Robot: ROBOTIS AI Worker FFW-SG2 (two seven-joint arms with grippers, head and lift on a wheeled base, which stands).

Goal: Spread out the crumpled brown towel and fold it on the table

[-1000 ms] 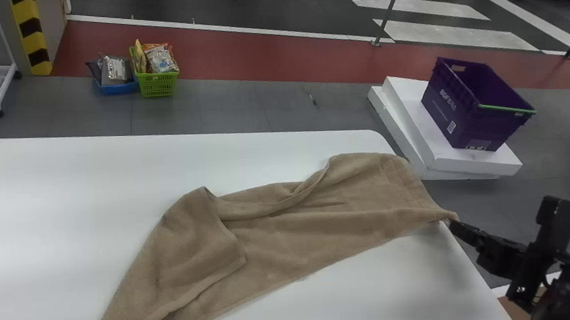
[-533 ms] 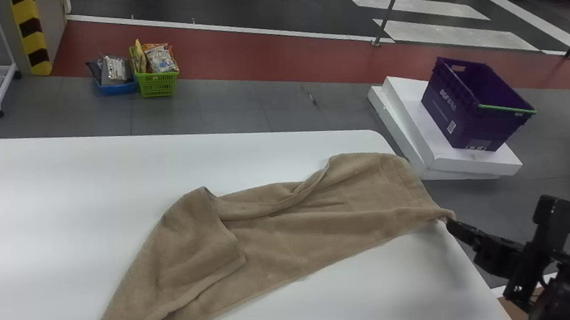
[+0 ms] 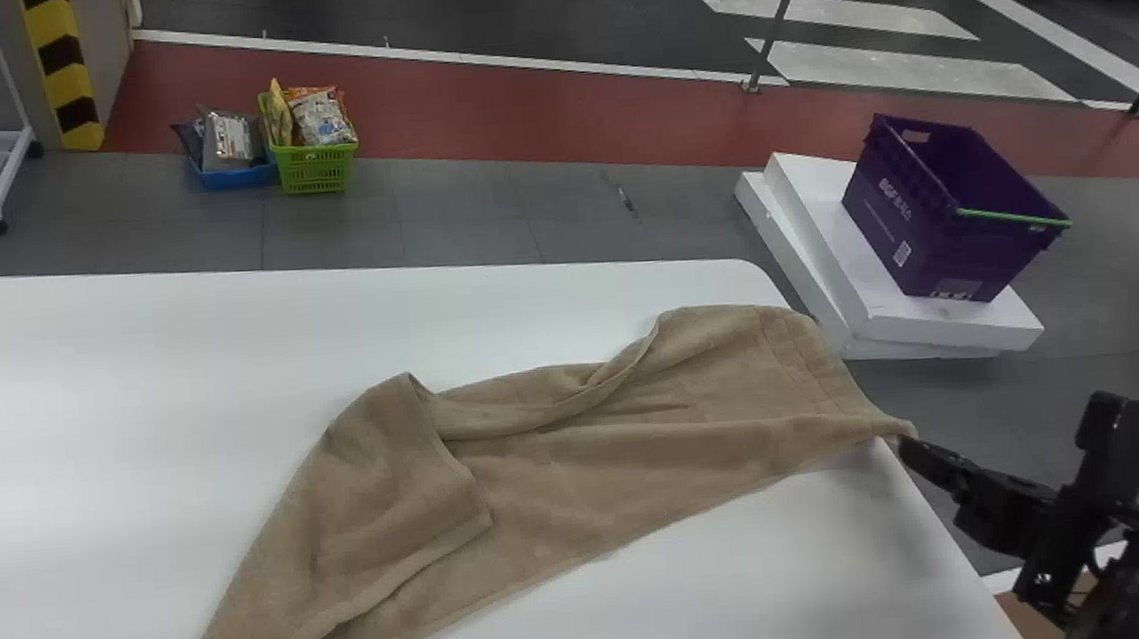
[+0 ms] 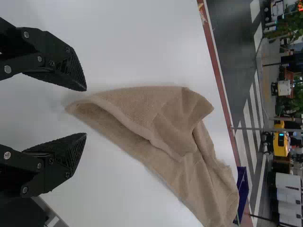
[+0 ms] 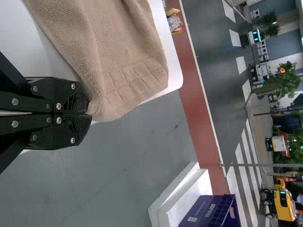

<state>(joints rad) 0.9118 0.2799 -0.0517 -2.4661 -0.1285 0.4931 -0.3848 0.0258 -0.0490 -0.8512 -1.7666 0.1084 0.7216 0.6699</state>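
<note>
Right gripper pinched on a corner of the brown towel, just off the worktop's right edge; towel runs from there left and back toward the robot, long axis diagonal, far-left part flopped over itself; left gripper spread and empty, nearer the towel's near-left end, tip looks lined up between its fingers, height above it hard to judge; my read: still spreading; next, right lets go of its corner, then left closes on that end.
</note>
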